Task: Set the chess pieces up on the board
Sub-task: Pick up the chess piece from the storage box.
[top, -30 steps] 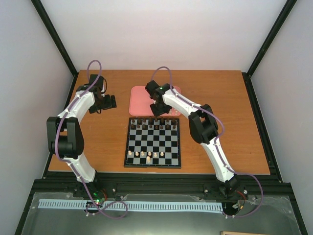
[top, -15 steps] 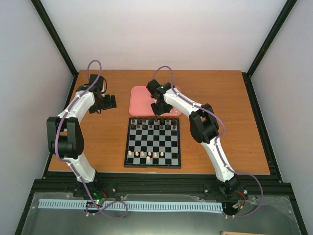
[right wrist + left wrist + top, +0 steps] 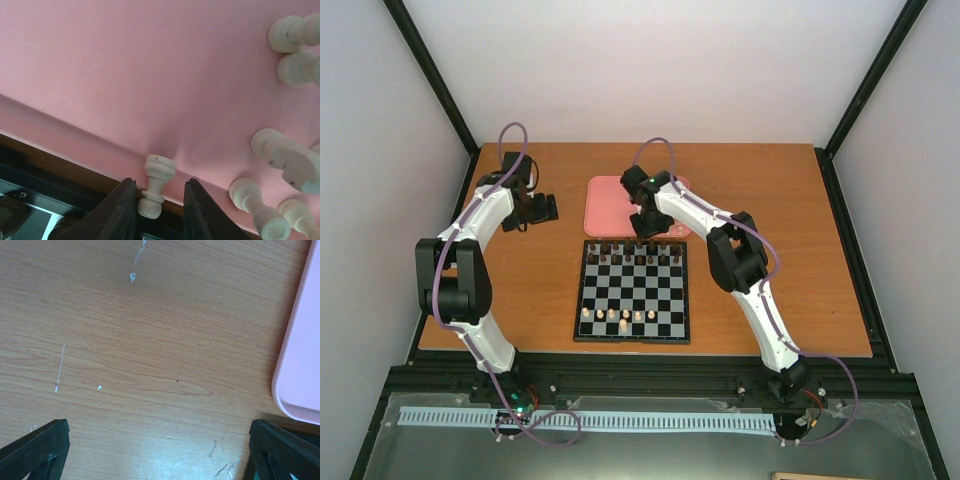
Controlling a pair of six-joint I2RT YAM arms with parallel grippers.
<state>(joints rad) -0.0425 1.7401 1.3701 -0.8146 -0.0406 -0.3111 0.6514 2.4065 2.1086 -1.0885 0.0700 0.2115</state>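
The board (image 3: 633, 290) lies mid-table, with several cream-white chess pieces (image 3: 615, 316) in its near rows and dark pieces (image 3: 635, 252) along its far rows. More cream pieces (image 3: 295, 32) lie on the pink tray (image 3: 150, 65). My right gripper (image 3: 160, 186) hovers at the tray's near rim, open a little. A cream pawn (image 3: 156, 186) lies between its fingers, touching the left finger (image 3: 120, 210) with a gap to the right one. In the top view this gripper (image 3: 648, 225) sits between tray and board. My left gripper (image 3: 160, 455) is wide open over bare wood, holding nothing.
The pink tray (image 3: 615, 200) stands just behind the board, and its edge (image 3: 302, 365) shows at the right of the left wrist view. The board's far edge with dark pieces (image 3: 12, 212) lies just below the right fingers. My left gripper (image 3: 535, 210) stays left of the tray.
The right gripper has barely moved over the tray's near rim. Its jaws have hardly changed. The left arm has not moved.
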